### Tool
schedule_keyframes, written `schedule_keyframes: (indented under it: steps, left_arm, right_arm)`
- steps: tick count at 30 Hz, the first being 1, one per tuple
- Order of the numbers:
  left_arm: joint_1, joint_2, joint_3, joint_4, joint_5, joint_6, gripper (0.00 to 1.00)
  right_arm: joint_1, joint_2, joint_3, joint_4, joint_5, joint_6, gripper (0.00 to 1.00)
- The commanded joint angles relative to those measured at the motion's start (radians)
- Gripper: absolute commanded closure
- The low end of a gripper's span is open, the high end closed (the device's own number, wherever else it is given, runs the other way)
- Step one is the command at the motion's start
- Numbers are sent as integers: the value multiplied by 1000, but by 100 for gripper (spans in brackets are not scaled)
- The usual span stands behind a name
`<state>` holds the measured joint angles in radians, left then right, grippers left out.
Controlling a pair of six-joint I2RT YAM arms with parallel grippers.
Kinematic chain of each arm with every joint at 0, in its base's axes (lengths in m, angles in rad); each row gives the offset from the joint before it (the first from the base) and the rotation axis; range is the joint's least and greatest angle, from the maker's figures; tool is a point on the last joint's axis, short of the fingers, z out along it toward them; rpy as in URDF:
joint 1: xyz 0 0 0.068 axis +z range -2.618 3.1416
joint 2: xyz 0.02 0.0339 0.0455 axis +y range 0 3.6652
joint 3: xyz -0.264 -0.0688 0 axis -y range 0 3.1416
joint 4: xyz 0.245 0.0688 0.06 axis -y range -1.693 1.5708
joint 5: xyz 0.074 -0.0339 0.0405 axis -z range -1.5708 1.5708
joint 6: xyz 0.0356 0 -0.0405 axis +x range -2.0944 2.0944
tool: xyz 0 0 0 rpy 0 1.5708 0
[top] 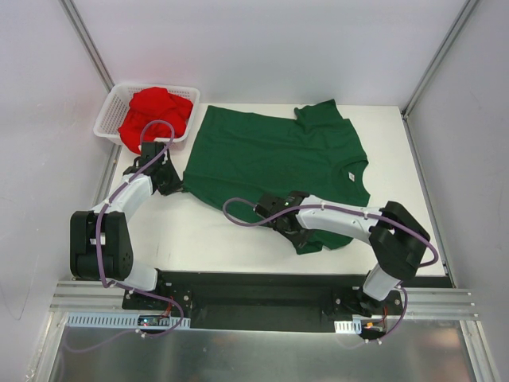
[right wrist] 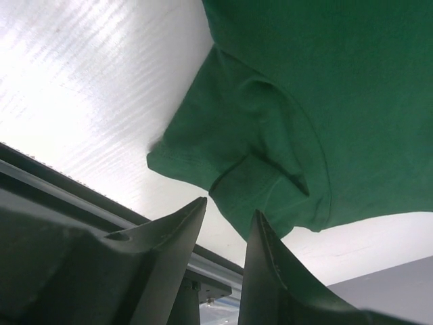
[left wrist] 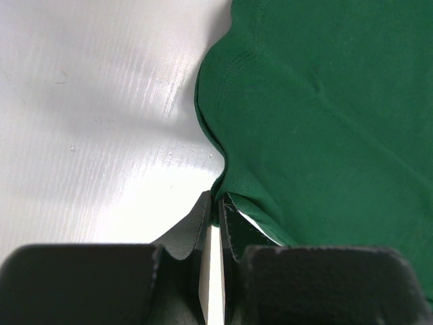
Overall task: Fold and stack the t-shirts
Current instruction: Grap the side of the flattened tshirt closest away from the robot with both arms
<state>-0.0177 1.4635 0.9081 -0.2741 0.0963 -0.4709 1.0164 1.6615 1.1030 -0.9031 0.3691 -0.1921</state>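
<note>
Two claws: our left claw [left wrist: 216,201] clenches the stitched hem of the soft dark green t-shirt [left wrist: 325,128]. Our right claw [right wrist: 230,208] stands parted, a rumpled sleeve just beyond its tips.

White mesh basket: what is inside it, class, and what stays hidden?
A crumpled red t-shirt fills the basket. Its floor and anything beneath the shirt are covered.

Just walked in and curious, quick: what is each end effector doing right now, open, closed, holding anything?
Left end effector: closed, pinching the edge of the green shirt.
Right end effector: open, holding nothing.
</note>
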Motion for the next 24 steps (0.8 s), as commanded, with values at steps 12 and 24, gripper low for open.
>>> schedule_keyframes:
  steps: [12,24]
  left_arm:
    - [12,-35,0,1,0,9,100]
    - [32,-35,-5,3,2,8,100]
  right_arm:
    - [39,20,58,-40,-10,2,62]
    - [45,46,47,-45,24,-1,62]
